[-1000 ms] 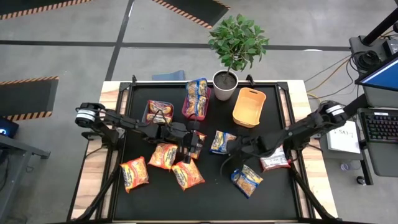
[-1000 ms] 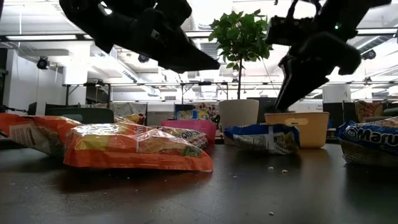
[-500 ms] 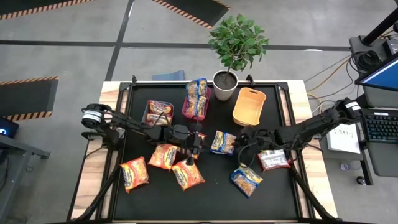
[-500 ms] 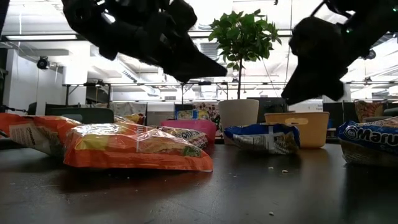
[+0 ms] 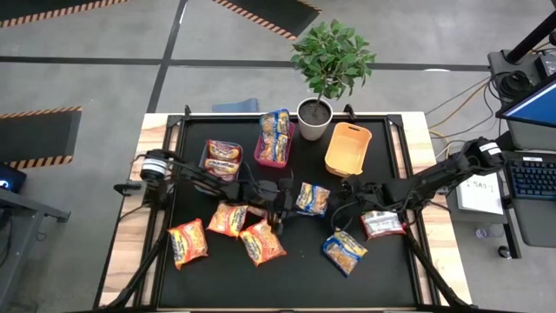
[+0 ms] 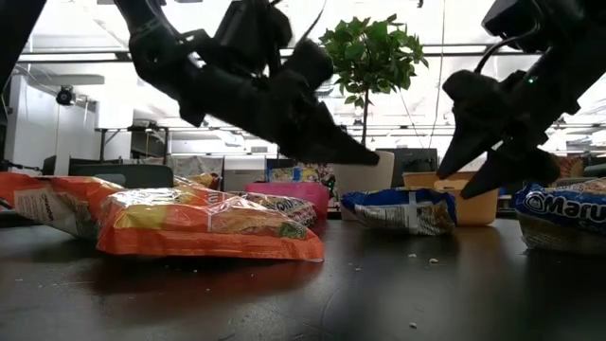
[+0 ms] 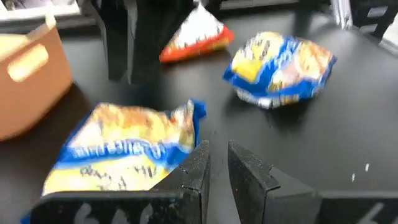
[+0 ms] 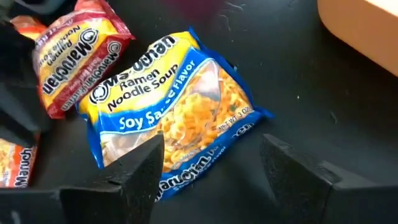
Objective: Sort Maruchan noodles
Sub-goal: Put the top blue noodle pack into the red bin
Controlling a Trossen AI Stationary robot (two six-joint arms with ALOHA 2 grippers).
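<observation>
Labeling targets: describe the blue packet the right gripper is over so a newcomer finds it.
Start at the potted plant on the table's far edge, then come toward the middle, past the orange bin. The blue-and-yellow noodle packet lies flat between both grippers, under the right gripper and its open fingers. The other blue packet sits nearer the front.

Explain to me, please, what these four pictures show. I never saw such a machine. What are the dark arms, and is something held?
This is a robot with two dark arms at a black table. One picture looks straight down, one looks level across the tabletop, and two come from cameras on the wrists. Ramen packets lie scattered: orange ones, blue ones and a red one. At the far edge stand an empty orange bin, two bins with packets inside, and a potted plant. The right gripper hangs open above a blue soy sauce packet. The left gripper is nearly shut beside that packet. Neither holds anything.
</observation>
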